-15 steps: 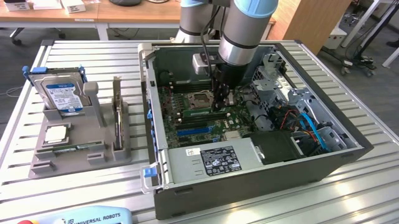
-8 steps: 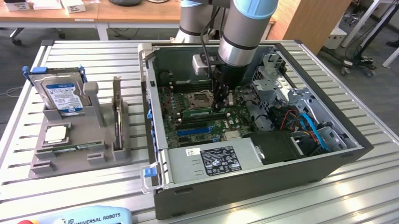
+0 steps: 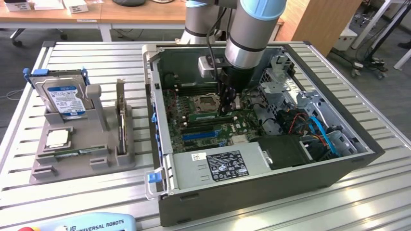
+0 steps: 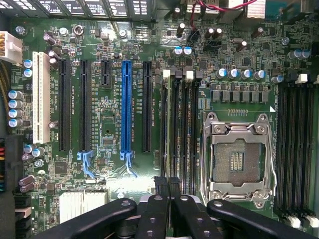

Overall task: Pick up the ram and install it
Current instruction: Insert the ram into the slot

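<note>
Ram (image 4: 177,124) stands edge-on in a motherboard (image 4: 107,107) slot beside the empty processor socket (image 4: 237,159), with the gripper (image 4: 167,183) closed narrow above it, apparently pressing it home.

Slatted alu table (image 3: 96,53), grey, ribs running across. Two things sit directly on it. A grey holder (image 3: 96,144) is twd the exterior view's left. An open PC case (image 3: 257,192) runs from mid to right, lying on its side, just beside the holder w/ a narrow strip of bare slats btwn. A pendant (image 3: 83,224) is at the near edge; can't tell if it rests on the table.
</note>
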Available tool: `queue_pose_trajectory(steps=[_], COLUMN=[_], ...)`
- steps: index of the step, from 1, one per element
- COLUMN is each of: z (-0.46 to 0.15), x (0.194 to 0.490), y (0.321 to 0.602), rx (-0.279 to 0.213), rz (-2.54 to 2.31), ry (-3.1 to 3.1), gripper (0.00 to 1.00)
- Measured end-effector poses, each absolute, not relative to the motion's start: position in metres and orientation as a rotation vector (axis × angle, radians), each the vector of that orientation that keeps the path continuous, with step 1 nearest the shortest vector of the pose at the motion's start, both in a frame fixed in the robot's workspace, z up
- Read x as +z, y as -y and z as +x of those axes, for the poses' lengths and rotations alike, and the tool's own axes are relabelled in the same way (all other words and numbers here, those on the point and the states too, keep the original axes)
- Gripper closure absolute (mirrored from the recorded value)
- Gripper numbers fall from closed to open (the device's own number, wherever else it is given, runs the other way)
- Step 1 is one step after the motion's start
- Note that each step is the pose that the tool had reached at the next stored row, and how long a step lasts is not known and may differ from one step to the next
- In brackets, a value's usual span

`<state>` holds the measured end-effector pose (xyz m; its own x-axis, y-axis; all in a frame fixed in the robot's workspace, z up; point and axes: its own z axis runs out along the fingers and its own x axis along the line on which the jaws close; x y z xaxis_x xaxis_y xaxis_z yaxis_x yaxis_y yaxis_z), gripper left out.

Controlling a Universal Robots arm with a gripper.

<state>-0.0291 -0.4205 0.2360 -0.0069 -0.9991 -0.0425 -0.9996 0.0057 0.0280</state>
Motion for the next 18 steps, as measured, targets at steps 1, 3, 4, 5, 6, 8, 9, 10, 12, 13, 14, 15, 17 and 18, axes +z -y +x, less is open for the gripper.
queue_pose_trajectory(steps=[1, 3, 4, 5, 6, 8, 9, 10, 12, 13, 14, 15, 17, 18], z=[-0.0291, -0.0291, -0.0291, -0.0291, -0.0291, -0.029, -0.029, -0.029, -0.0291, -0.0291, -0.029, -0.029, -0.029, -0.0291], x=[0.2359, 0.2359, 0.2359, 0.2359, 0.2358, 0.2358, 0.2358, 0.2358, 0.2358, 0.2358, 0.2358, 0.2355, 0.2352, 0.2351], y=[0.4205, 0.4205, 0.4205, 0.4205, 0.4205, 0.4205, 0.4205, 0.4205, 0.4205, 0.4205, 0.4205, 0.4205, 0.4205, 0.4205], rx=[0.078, 0.078, 0.078, 0.078, 0.078, 0.078, 0.078, 0.078, 0.078, 0.078, 0.078, 0.078, 0.078, 0.078], rz=[-2.203, -2.199, -2.199, -2.199, -2.198, -2.198, -2.198, -2.198, -2.198, -2.198, -2.198, -2.198, -2.201, -2.204], ry=[-2.223, -2.228, -2.228, -2.228, -2.228, -2.228, -2.228, -2.228, -2.228, -2.228, -2.228, -2.228, -2.226, -2.223], gripper=[0.89, 0.89, 0.89, 0.89, 0.89, 0.89, 0.89, 0.89, 0.89, 0.89, 0.89, 0.89, 0.89, 0.89])
